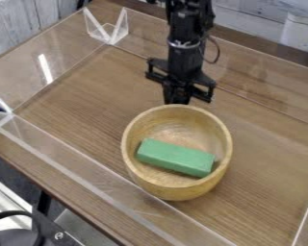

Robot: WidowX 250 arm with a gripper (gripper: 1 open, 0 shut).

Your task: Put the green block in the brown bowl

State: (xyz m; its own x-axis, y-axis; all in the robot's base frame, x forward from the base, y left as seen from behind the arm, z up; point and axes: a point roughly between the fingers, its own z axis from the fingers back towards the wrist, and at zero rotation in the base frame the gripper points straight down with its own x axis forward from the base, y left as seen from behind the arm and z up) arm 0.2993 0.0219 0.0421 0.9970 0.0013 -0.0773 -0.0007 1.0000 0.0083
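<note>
The green block (176, 158) lies flat inside the brown bowl (146, 124), tilted a little, resting on the bowl's bottom. The bowl sits on the wooden table near the front middle. My gripper (183, 99) hangs just behind the bowl's far rim, pointing down, fingers pressed together and shut on nothing. It is apart from the block.
A clear acrylic wall (66, 135) frames the wooden table (80, 91) on all sides. A small clear stand (107, 28) sits at the back left corner. Bare wood lies left and right of the bowl.
</note>
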